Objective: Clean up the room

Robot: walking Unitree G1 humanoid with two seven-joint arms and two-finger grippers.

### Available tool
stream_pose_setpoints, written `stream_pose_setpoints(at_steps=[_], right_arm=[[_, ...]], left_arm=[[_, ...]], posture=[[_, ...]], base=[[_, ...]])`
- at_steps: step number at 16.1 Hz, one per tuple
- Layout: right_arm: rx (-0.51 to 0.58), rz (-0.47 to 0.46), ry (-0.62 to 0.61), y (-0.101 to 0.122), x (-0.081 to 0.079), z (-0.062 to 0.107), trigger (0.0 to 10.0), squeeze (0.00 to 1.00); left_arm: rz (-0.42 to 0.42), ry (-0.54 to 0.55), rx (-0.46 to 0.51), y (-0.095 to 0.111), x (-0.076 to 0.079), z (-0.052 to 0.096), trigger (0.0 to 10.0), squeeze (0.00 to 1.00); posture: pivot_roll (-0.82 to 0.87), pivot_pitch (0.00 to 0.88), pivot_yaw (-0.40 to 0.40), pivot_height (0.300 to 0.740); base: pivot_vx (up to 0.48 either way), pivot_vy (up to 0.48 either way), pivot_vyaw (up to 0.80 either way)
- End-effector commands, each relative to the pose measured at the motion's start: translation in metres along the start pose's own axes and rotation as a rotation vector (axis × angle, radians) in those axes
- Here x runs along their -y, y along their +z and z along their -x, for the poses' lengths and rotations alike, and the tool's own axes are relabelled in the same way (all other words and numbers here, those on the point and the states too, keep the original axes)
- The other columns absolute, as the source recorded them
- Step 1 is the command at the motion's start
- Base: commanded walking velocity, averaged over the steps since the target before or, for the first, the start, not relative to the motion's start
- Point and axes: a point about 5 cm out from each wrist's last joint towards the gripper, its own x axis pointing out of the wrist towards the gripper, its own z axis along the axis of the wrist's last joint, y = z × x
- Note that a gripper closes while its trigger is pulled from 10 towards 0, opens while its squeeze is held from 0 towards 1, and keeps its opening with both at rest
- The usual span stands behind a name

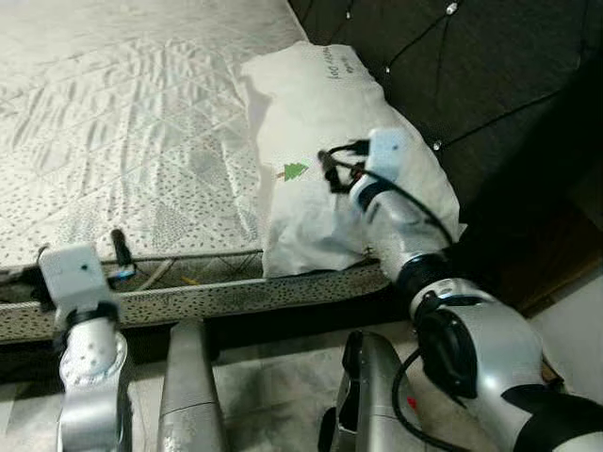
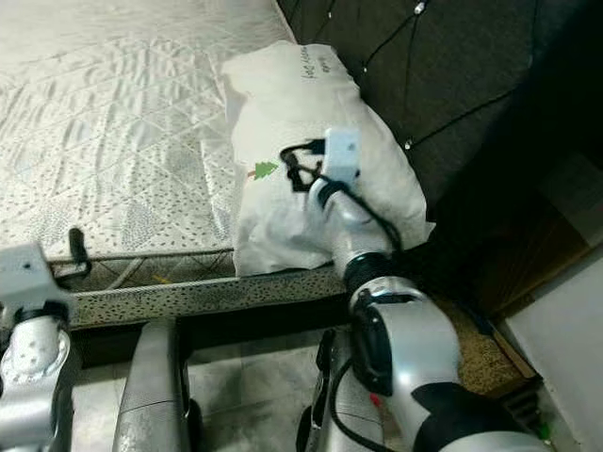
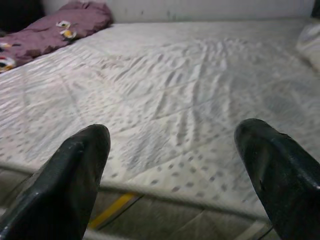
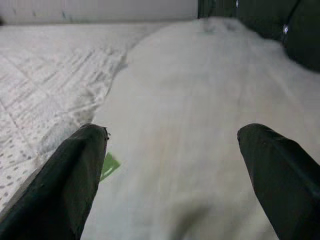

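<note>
Right hand [image 1: 332, 169] over white pillow [image 1: 320, 104] on quilted mattress [image 1: 122, 122].

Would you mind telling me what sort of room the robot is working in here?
Almost certainly a bedroom: a bare quilted mattress, a white pillow lying at its head, and a dark tufted headboard behind. A purple blanket sits bunched at the far side.

The white pillow [image 1: 320, 122] bears a small green tree sign [image 1: 295, 170]; dark lettering near its top edge [image 1: 341, 62] is too small to read.
</note>
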Motion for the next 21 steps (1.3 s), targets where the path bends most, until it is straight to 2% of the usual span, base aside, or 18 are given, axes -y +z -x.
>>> stream_pose_setpoints(at_steps=[1,3,4,5,6,8,10,12,13,16,18,20,21], right_arm=[[0.067,0.010,-0.001,0.011,0.008,0.001,10.0,1.00],[0.106,0.016,0.034,0.011,0.010,0.005,10.0,1.00],[0.159,0.063,0.072,0.009,0.010,0.012,10.0,0.44],[0.169,0.065,0.072,0.009,0.011,0.014,10.0,0.44],[0.179,0.057,0.057,0.006,0.011,0.017,10.0,0.00],[0.185,0.050,0.055,0.005,0.011,0.019,10.0,0.00],[0.197,0.084,0.106,0.012,0.007,0.017,10.0,0.00],[0.203,0.131,0.161,0.023,0.002,0.014,10.0,0.00],[0.195,0.123,0.165,0.023,0.002,0.013,10.0,0.00],[0.109,0.113,0.158,0.007,0.000,0.013,10.0,0.00],[0.038,0.141,0.177,-0.008,-0.002,0.017,10.0,0.00],[0.006,0.169,0.211,-0.015,-0.004,0.019,10.0,0.00],[-0.045,0.180,0.226,-0.027,-0.001,0.024,10.0,0.00]], left_arm=[[0.020,-0.010,0.008,0.001,0.005,-0.003,10.0,0.00],[0.054,-0.043,0.023,0.004,0.009,-0.006,10.0,0.00],[0.049,-0.053,0.037,0.004,0.010,-0.013,10.0,0.00],[0.050,-0.053,0.038,0.004,0.010,-0.015,10.0,0.00],[0.052,-0.061,0.045,0.006,0.012,-0.020,10.0,0.00],[0.057,-0.075,0.055,0.008,0.017,-0.024,10.0,0.00],[0.079,-0.103,0.048,0.007,0.028,-0.021,10.0,0.00],[0.075,-0.111,0.049,0.007,0.027,-0.023,10.0,0.00],[0.069,-0.111,0.049,0.007,0.025,-0.023,10.0,0.00],[0.042,-0.111,0.034,0.001,0.012,-0.018,10.0,0.00],[0.007,-0.117,-0.011,-0.012,0.001,-0.009,10.0,0.00],[-0.006,-0.131,-0.031,-0.019,0.000,-0.006,10.0,0.00],[-0.010,-0.148,-0.038,-0.022,0.000,-0.002,10.0,0.00]], posture=[[0.15,0.000,-0.098,0.516],[0.13,0.000,-0.087,0.516],[0.10,0.000,-0.070,0.521],[0.10,0.000,-0.070,0.526],[0.07,0.000,-0.064,0.536],[0.06,0.000,-0.063,0.546],[0.05,0.000,-0.055,0.566],[0.06,0.000,-0.053,0.590],[0.07,0.000,-0.054,0.600],[0.07,0.000,-0.056,0.625],[0.06,0.000,-0.046,0.644],[0.05,0.000,-0.044,0.659],[0.05,0.002,-0.035,0.674]], base=[[0.000,0.000,0.00],[0.000,0.000,0.00],[0.000,0.000,0.00],[0.000,0.000,0.00],[0.000,0.000,0.00],[0.000,0.000,0.00],[0.000,0.000,0.00],[0.000,0.000,0.00],[0.000,0.000,0.00],[0.000,0.000,0.00],[0.000,0.000,0.00],[0.000,0.000,0.00],[0.000,0.000,0.00]])
